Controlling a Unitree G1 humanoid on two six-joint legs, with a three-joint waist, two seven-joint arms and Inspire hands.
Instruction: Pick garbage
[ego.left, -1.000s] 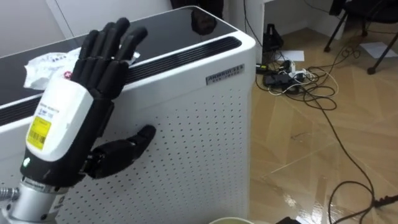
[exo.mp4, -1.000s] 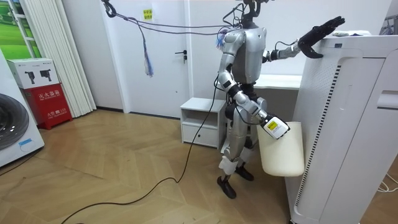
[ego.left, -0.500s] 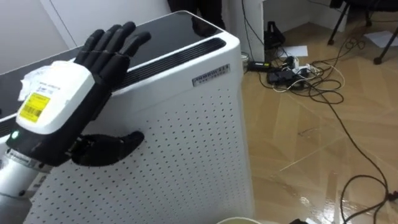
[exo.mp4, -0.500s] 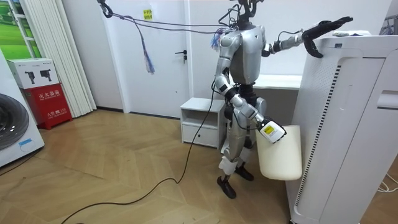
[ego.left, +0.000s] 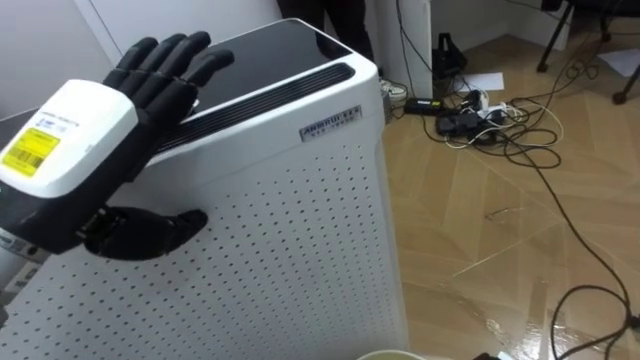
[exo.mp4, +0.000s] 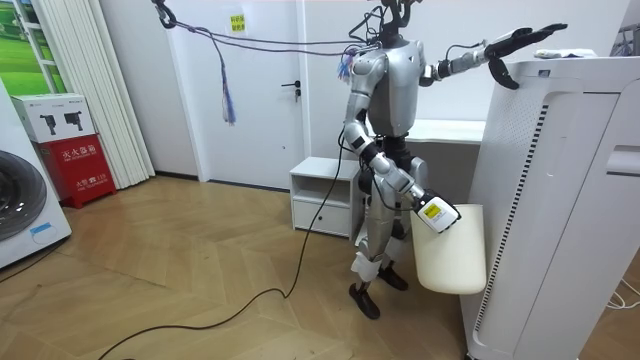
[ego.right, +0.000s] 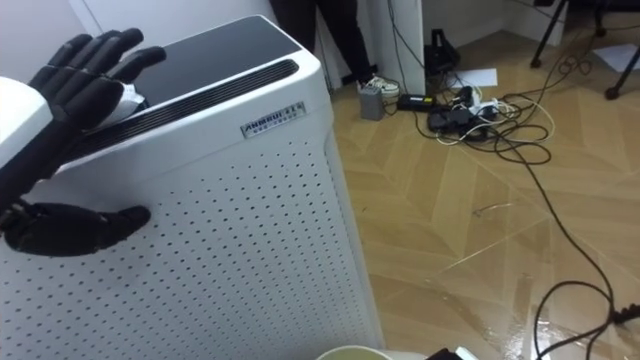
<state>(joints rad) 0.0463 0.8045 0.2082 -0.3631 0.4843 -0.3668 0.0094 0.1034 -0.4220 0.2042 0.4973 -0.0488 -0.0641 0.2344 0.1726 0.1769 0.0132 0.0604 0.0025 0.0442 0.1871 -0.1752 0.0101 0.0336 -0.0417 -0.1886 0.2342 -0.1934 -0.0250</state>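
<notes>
The right hand sits at the rim of a cream bin beside the robot's hip; its fingers are nearly closed, gripping the rim. The robot stands at a tall white perforated unit. The left hand hangs over the unit's top edge, fingers straight and slightly spread, thumb extended before the side panel. The garbage, a white scrap, lies on the top under the left hand. Cables lie on the floor beyond.

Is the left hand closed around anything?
No, the left hand is stretched out straight and open over the top of the white unit, with its thumb held apart below.
</notes>
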